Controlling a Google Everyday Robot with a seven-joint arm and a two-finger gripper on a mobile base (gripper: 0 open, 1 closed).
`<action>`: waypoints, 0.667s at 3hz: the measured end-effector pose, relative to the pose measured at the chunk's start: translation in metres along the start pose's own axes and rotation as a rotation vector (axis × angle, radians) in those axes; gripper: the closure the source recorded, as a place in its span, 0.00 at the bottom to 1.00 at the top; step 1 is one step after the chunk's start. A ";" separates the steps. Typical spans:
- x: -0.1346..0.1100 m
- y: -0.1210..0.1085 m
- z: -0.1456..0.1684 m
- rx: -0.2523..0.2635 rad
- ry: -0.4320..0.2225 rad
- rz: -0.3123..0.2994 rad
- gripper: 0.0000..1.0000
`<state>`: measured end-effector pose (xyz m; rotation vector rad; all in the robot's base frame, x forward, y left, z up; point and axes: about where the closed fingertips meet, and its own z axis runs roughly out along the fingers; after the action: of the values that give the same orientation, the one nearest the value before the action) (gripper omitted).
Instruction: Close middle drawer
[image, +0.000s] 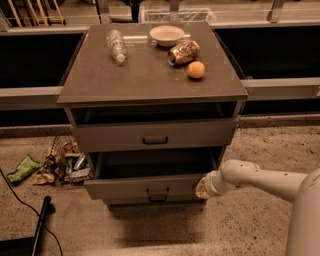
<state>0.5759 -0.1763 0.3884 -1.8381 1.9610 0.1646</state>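
Observation:
The middle drawer (145, 188) is grey-brown with a small dark pull handle (157, 190) and stands pulled out from the cabinet, its dark inside showing. The uppermost drawer (155, 134) above it also stands slightly out. Only the handle of the lowest drawer (157, 199) shows beneath. My gripper (202, 188) sits at the end of the pale arm (260, 177) coming from the right. It is against the right end of the middle drawer's front.
The cabinet top (145, 80) holds a plastic bottle (117, 45), a white bowl (167, 35), a lying can (183, 52) and an orange (196, 69). A wire basket of litter (65, 162) and a green wrapper (22, 168) lie at left. A black cable and pole (37, 225) are at lower left.

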 end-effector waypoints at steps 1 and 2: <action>0.000 0.000 0.000 0.000 0.000 0.000 0.34; 0.000 0.000 0.000 0.000 0.000 0.000 0.11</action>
<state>0.5759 -0.1763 0.3883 -1.8382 1.9610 0.1647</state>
